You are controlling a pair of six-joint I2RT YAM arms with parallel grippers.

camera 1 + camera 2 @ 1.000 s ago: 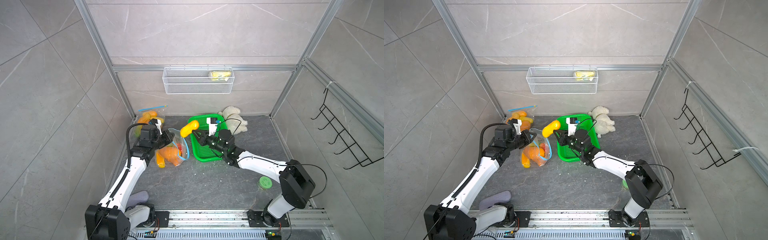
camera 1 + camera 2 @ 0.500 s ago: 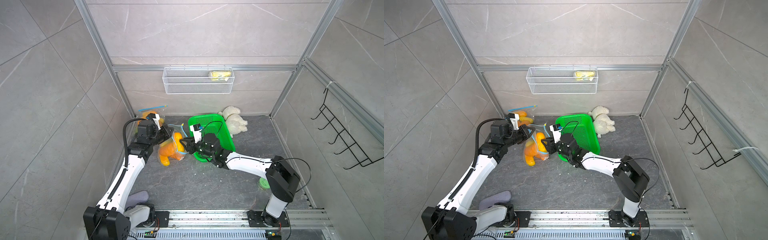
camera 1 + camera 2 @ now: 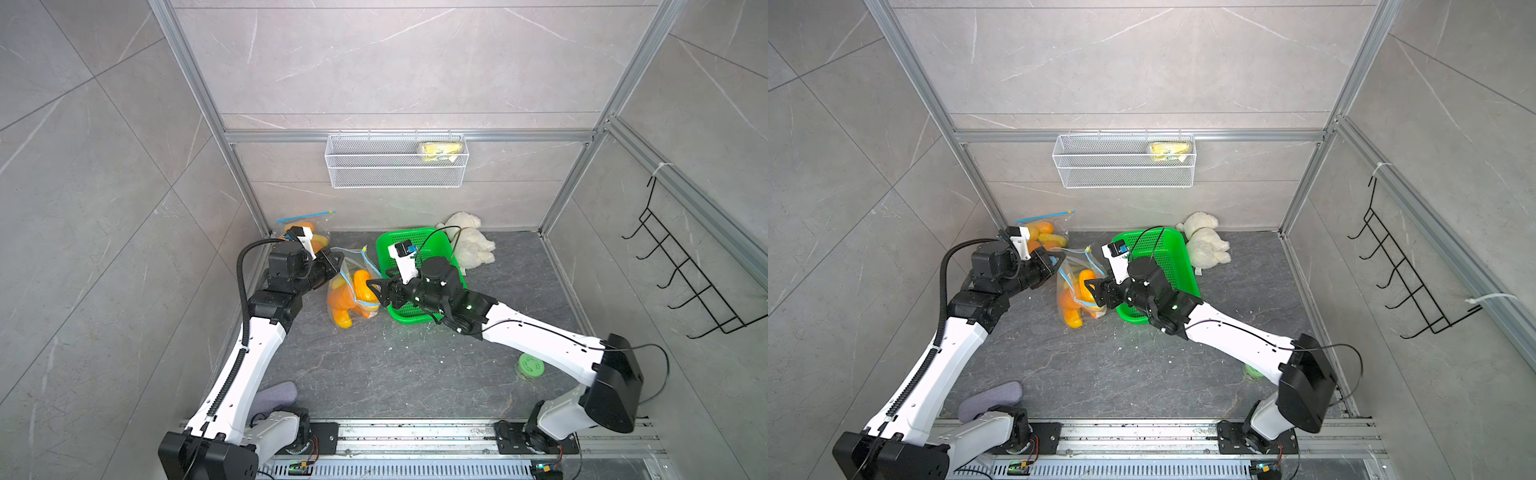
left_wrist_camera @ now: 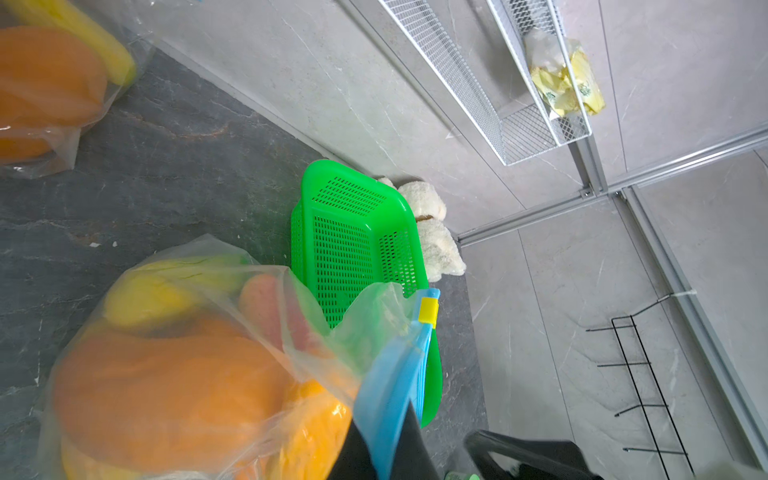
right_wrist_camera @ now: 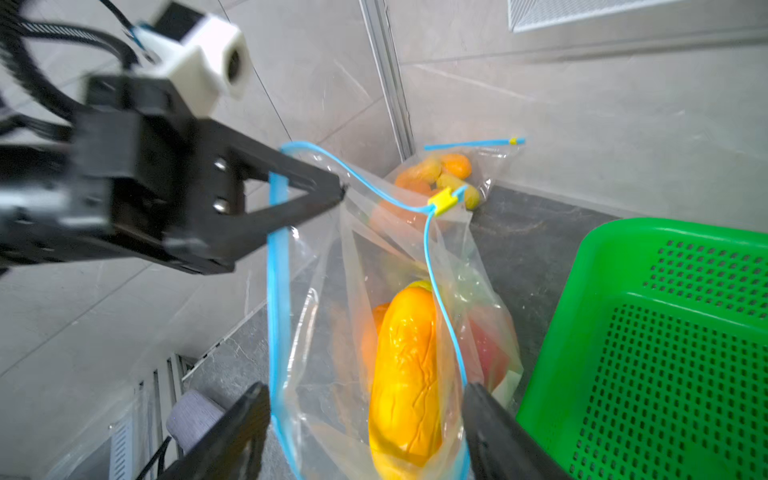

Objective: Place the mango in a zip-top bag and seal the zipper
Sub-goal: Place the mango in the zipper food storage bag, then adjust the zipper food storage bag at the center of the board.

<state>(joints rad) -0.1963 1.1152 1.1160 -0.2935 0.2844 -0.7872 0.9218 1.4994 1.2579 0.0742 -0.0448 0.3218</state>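
Released since a second ago, the mango (image 5: 405,374) now lies inside the zip-top bag (image 5: 320,332). On the floor (image 3: 374,374) near its back edge sits the green basket (image 3: 419,245); the bag stands just beside it, toward the left edge, mouth open. Clamped on the bag's blue zipper rim is the left gripper (image 3: 337,264); the right gripper (image 3: 372,293) hovers at the mouth, jaws apart

Colours beside the green basket (image 5: 557,365)
Basket green, dotted with holes; beside it a clear bag (image 5: 320,266) with blue zipper (image 5: 277,291), yellow slider (image 5: 444,201), yellow-orange mango (image 5: 405,374).
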